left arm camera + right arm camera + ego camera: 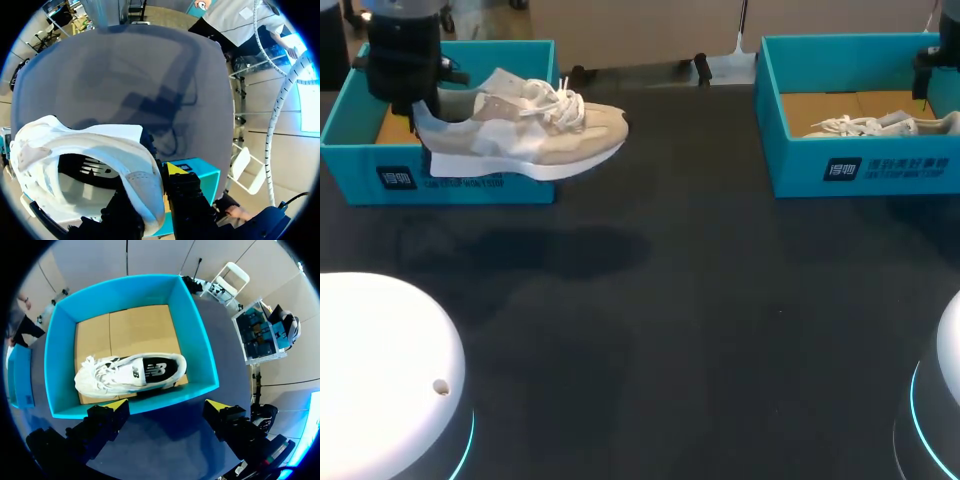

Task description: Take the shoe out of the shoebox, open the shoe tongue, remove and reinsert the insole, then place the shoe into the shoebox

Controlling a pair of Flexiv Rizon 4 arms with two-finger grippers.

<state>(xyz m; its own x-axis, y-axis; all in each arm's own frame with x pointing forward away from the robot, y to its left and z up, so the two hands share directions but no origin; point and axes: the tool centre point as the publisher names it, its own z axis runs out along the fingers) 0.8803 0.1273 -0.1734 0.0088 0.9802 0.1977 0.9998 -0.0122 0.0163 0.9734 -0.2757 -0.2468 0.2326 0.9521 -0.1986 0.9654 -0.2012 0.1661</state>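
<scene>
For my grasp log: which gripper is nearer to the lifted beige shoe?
Left. The left gripper clamps the beige shoe at its heel; the right gripper hangs open above the right shoebox, far away.

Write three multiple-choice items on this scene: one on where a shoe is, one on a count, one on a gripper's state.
1. The beige-and-white lace-up sneaker is: A. flat on the table; B. held up in the left gripper by the left teal cardboard shoebox; C. inside the right box.
2. Teal shoeboxes on the black table: A. one; B. two; C. three.
3. The right gripper is: A. open; B. shut on a shoe; C. shut on a box wall.
Answers: B, its heel sits between the fingers; B, one each side; A, yellow tips apart above the right teal cardboard shoebox.
</scene>
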